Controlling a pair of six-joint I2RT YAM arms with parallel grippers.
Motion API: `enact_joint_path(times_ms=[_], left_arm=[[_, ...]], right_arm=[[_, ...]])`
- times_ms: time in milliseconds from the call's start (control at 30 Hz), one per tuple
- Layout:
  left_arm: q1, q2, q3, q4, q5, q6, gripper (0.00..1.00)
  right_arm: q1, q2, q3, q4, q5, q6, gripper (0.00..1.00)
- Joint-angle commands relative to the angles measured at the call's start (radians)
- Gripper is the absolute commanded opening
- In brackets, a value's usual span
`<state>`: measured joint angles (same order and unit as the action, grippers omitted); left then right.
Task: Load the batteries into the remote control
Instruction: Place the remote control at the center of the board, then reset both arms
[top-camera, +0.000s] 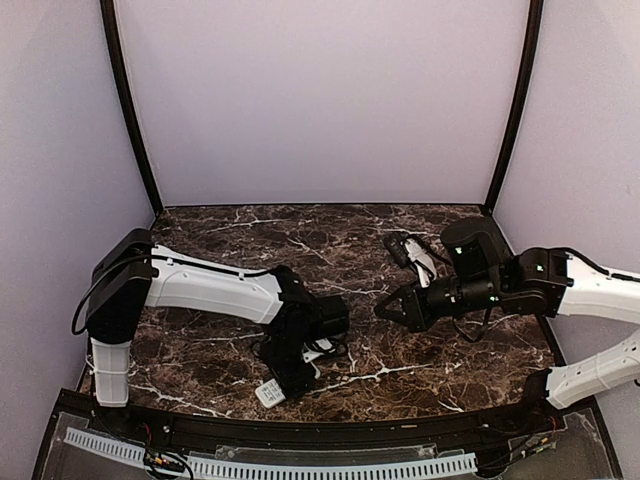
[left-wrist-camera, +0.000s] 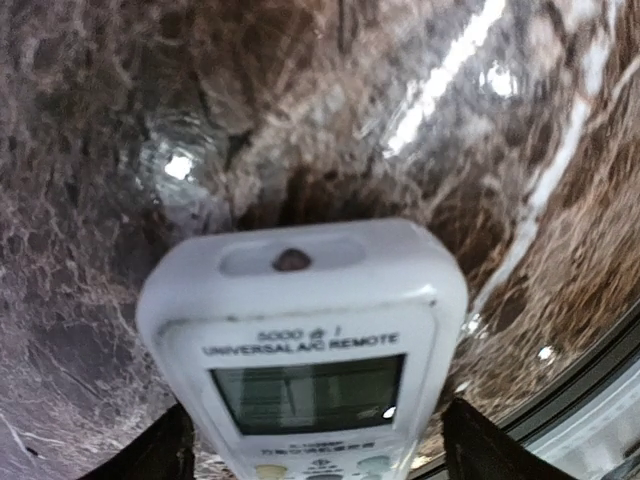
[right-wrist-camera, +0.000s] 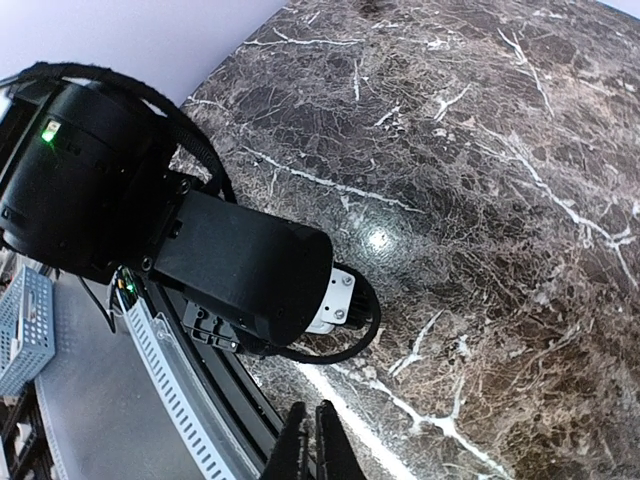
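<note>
The remote control (left-wrist-camera: 305, 340) lies face up on the dark marble tabletop (top-camera: 330, 235), close to its near edge and slightly left of centre; in the left wrist view its dark screen shows, with the printed words "UNIVERSAL A/C REMOTE" above it and the first row of buttons just below; a small dark emitter sits in a recess at its far end. The left hand (top-camera: 288, 376) is lowered over the remote control with its jaws spread; its dark fingers (left-wrist-camera: 150, 455) stand one on either side of the casing; a strip of marble shows between the casing and the finger at the right of that view, while contact at the other side cannot be determined. The left arm (top-camera: 210, 288) reaches from its base at the left across to this spot, its forearm white and its wrist black.

The right hand (right-wrist-camera: 313, 448) is raised above the tabletop, right of centre and well apart from the remote control; its jaws are pressed together and hold nothing; it points towards the left arm's black wrist housing. A white perforated strip (top-camera: 300, 466) runs along the near edge.
</note>
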<state>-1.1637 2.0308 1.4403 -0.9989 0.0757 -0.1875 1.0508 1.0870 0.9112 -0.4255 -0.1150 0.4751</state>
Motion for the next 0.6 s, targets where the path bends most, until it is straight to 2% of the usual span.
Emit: enact_joint_path(times_ms=[0, 33, 200, 267, 400, 567], left_arm=[[0.002, 0.017, 0.01, 0.003, 0.006, 0.027, 0.94], [0.002, 0.013, 0.012, 0.004, 0.001, 0.028, 0.98], [0.003, -0.074, 0.012, 0.054, 0.002, 0.036, 0.99], [0.007, -0.136, 0.002, 0.107, 0.011, 0.047, 0.99], [0.069, -0.312, -0.07, 0.297, 0.002, 0.047, 0.99], [0.263, -0.527, -0.217, 0.512, -0.033, -0.031, 0.99]], right_arm=[[-0.004, -0.024, -0.014, -0.006, 0.014, 0.005, 0.1], [-0.004, -0.025, -0.015, -0.003, 0.018, 0.006, 0.13], [-0.007, -0.024, -0.01, -0.009, 0.08, 0.009, 0.34], [-0.019, -0.022, -0.003, -0.029, 0.146, 0.004, 0.51], [-0.112, -0.014, 0.006, -0.042, 0.204, -0.015, 0.97], [-0.296, -0.011, -0.031, 0.018, 0.179, -0.064, 0.99]])
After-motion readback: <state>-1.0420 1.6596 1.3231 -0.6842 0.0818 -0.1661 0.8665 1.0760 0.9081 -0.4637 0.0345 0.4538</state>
